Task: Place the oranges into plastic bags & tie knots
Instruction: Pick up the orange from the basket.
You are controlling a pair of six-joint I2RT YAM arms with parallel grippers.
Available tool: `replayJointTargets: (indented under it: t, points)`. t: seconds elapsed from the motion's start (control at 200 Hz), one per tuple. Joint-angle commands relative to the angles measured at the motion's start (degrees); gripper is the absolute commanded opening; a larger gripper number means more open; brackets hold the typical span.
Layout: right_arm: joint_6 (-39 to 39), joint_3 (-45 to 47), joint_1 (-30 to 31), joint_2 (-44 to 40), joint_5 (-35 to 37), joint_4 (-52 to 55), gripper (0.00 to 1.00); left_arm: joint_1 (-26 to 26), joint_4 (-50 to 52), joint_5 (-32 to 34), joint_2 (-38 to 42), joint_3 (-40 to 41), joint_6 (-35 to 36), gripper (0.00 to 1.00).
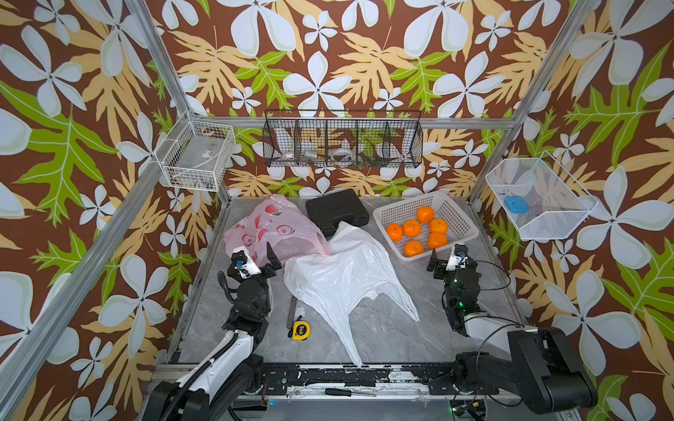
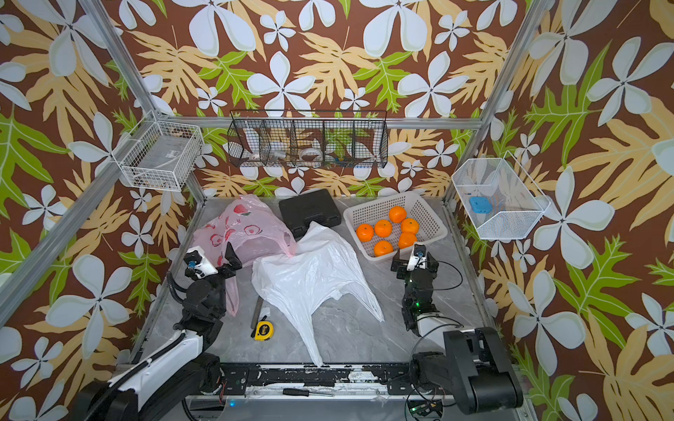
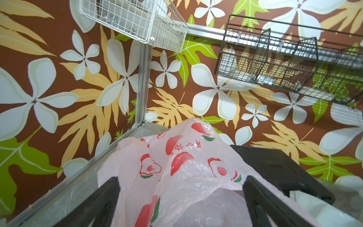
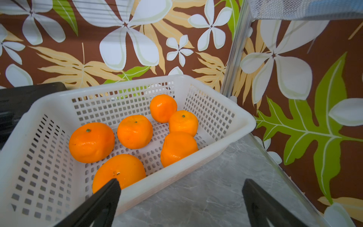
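Oranges [image 4: 135, 131] lie in the basket [image 4: 243, 119] just ahead of the wide-apart right pincer [image 4: 181, 183]; wide-apart left pincer [image 3: 181, 179] overhangs pink bag [image 3: 186, 157].

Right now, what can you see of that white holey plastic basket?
The white perforated plastic basket is rectangular, with slotted walls and floor and a thick smooth rim. It sits askew on the grey marbled table, near the far right corner. Six glossy orange fruits lie loose inside. The open right gripper hovers at its near edge.
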State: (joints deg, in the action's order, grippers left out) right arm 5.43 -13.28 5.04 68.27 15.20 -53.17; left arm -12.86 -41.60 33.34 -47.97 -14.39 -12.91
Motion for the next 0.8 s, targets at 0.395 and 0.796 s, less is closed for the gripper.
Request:
replayJointTargets:
  t: [0.395,0.796]
  points:
    - [22.79,-16.26,0.26,-7.42,-16.25,39.81,0.99,-34.97,45.0,7.99,-14.59,-30.79,-5.37,0.99]
    - [17.96,-51.38,0.59,20.18,-15.94,69.04,0.83,-48.81,48.67,-6.19,-30.59,-37.88,-4.66,1.0]
